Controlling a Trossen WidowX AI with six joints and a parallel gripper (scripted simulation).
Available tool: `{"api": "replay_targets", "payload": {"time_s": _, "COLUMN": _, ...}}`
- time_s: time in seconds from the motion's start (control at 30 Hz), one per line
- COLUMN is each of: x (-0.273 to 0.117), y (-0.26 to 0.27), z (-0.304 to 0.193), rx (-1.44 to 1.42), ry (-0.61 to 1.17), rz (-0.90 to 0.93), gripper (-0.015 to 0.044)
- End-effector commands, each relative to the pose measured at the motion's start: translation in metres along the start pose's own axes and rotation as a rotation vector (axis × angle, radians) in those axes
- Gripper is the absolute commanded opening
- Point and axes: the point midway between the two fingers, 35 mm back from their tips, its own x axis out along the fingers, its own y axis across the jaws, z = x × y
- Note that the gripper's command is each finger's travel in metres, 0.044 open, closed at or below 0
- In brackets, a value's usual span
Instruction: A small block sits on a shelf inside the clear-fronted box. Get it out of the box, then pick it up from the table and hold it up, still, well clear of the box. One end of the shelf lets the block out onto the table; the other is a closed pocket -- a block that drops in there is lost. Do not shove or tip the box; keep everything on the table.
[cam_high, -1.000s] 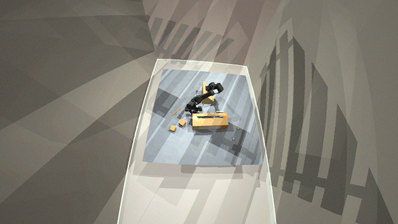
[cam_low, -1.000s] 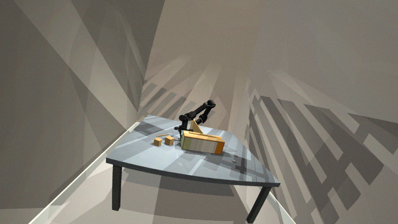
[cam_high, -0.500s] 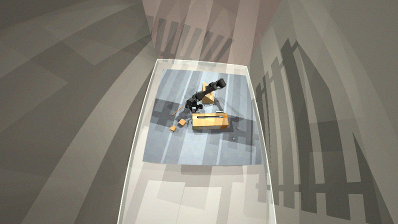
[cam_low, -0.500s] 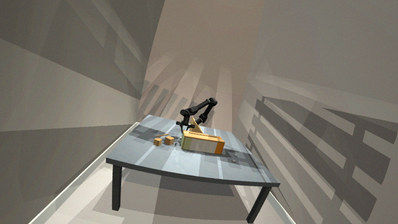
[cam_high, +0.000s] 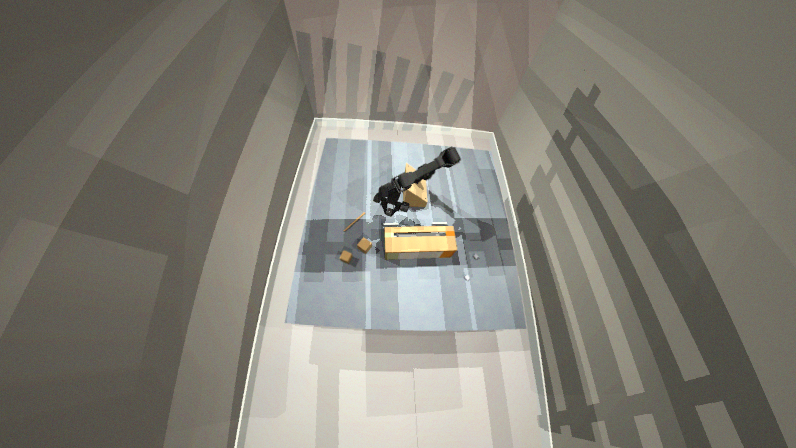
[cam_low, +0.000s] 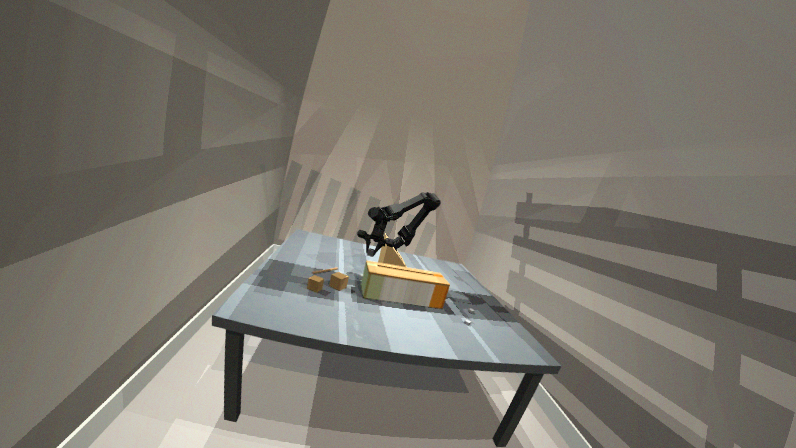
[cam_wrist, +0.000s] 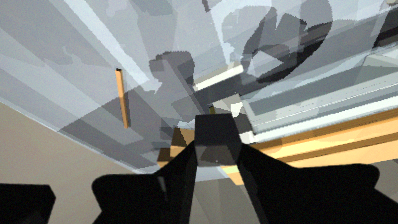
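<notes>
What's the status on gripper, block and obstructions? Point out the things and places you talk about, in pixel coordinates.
Gripper (cam_high: 389, 209) (cam_low: 371, 251) (cam_wrist: 213, 143) shut on small dark grey block (cam_wrist: 216, 139), raised above table. Orange-and-yellow clear-fronted box (cam_high: 420, 244) (cam_low: 409, 272) (cam_wrist: 330, 137) close by; more clearance looks advisable. Nothing visibly blocking the lift.

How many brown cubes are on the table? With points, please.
2: one (cam_high: 364, 244) (cam_low: 338, 281) nearer the long orange box (cam_high: 420, 244) (cam_low: 403, 284), one (cam_high: 345, 256) (cam_low: 315, 283) farther away. More could be hidden.
</notes>
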Motion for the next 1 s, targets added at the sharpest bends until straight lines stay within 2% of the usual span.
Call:
{"api": "replay_targets", "payload": {"time_s": 0.0, "x": -0.017, "y": 0.001, "z": 0.006, "rx": 0.087, "ry": 0.013, "rz": 0.042, "gripper": 0.0}}
{"api": "replay_targets", "payload": {"time_s": 0.23, "x": -0.04, "y": 0.001, "z": 0.015, "rx": 0.208, "ry": 0.036, "rz": 0.096, "gripper": 0.0}}
{"api": "replay_targets", "payload": {"time_s": 0.97, "x": -0.041, "y": 0.001, "z": 0.016, "rx": 0.211, "ry": 0.037, "rz": 0.098, "gripper": 0.0}}
